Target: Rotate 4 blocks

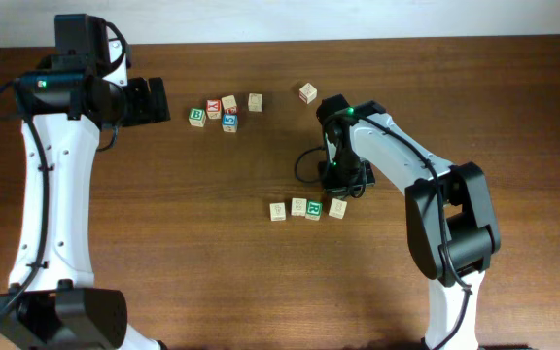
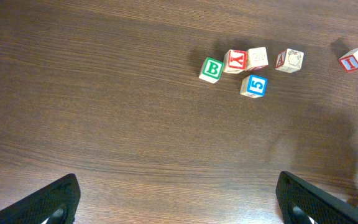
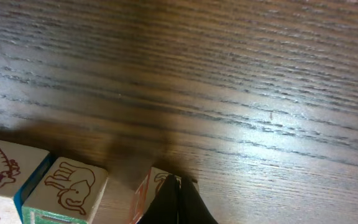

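The four blocks lie in a row in front of the right arm: a pale block (image 1: 277, 210), another pale block (image 1: 298, 206), a green-lettered block (image 1: 314, 209) and the rightmost block (image 1: 337, 208). My right gripper (image 1: 342, 194) is shut, its tips down behind the rightmost block (image 3: 149, 186), with nothing between the fingers (image 3: 188, 205). In the right wrist view the elephant block (image 3: 67, 185) and a carrot block (image 3: 2, 165) sit to the left. My left gripper (image 1: 156, 100) hangs open far off at the back left, fingers (image 2: 55, 199) wide apart over bare wood.
A second cluster lies at the back: green B cube (image 2: 212, 68), red Y cube (image 2: 235, 60), a pale cube (image 2: 257, 58) and blue 5 cube (image 2: 254, 85). Two lone cubes (image 1: 255, 101) (image 1: 307, 92) sit to its right. The table's far edge (image 1: 358, 39) runs along the top.
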Available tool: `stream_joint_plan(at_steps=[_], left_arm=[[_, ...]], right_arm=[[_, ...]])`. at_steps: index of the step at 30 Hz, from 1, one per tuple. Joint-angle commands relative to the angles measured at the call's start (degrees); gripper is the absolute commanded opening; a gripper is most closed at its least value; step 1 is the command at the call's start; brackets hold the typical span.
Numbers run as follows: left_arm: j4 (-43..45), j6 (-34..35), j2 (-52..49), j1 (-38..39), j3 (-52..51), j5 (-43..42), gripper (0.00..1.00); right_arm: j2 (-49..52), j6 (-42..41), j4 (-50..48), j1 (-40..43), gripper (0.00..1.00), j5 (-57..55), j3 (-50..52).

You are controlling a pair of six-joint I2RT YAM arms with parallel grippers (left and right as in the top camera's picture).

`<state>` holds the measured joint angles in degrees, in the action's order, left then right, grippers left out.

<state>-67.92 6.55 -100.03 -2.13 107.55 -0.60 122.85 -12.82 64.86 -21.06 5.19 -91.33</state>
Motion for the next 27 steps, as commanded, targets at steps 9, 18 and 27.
stream_joint_plan(at_steps=[9, 18, 27], left_arm=[[0.09, 0.5, 0.22, -0.28, 0.98, 0.39, 0.99], [0.09, 0.5, 0.22, -0.28, 0.98, 0.39, 0.99], [0.09, 0.5, 0.22, -0.28, 0.98, 0.39, 0.99]], right_arm=[[-0.48, -0.11, 8.37, 2.03, 0.04, 4.07, -12.15], [-0.44, -0.09, 14.36, 5.6, 0.04, 9.51, -1.36], [-0.44, 0.42, 3.26, 0.48, 0.04, 11.54, 4.02]])
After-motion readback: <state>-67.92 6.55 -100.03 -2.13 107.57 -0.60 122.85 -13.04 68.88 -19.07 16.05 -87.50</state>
